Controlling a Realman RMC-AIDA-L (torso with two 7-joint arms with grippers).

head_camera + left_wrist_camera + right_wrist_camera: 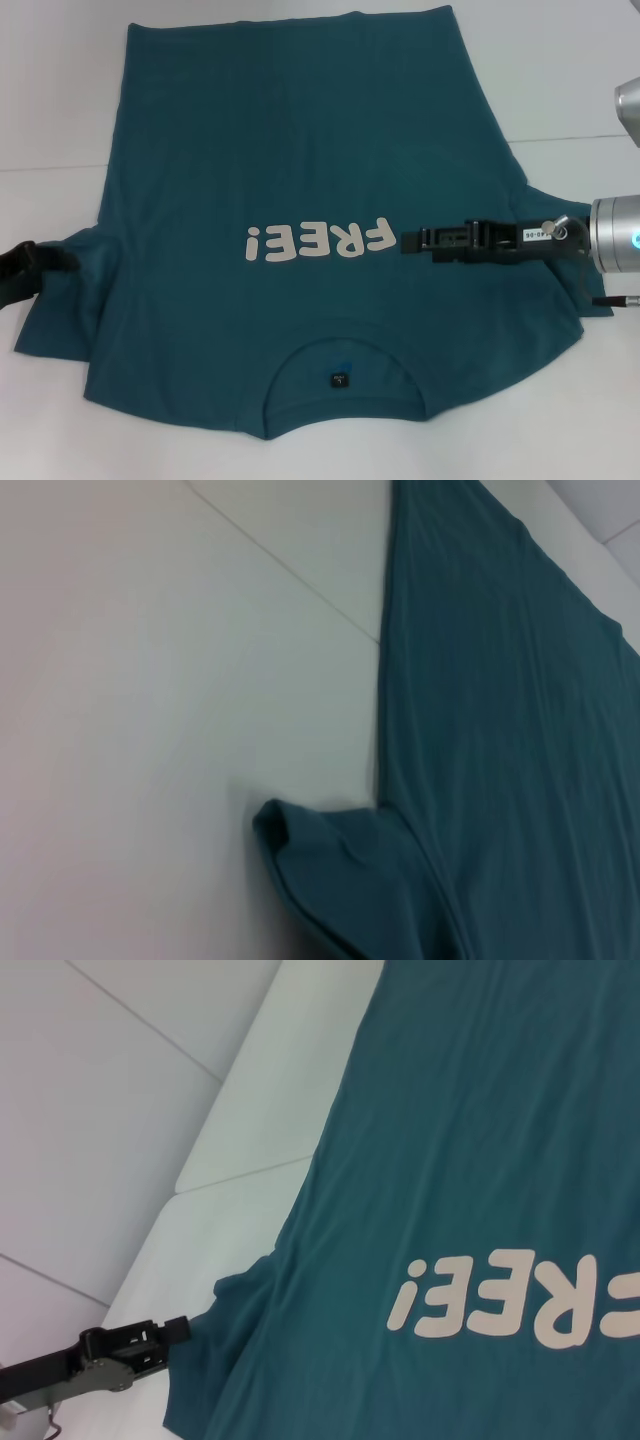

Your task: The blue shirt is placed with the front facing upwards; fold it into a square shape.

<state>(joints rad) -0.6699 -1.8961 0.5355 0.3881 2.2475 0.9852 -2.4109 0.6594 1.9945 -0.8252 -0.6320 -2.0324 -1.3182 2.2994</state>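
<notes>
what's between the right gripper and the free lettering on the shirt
Only bare teal fabric of the blue shirt: in the head view the right gripper hovers just beside the lettering.

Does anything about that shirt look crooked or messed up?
Mostly fine: the shirt lies flat, print up, collar nearest the robot. The odd bit is the sleeve on the robot's left, bunched and curled over by the left hand. The right hand hangs over the chest beside the lettering.
</notes>
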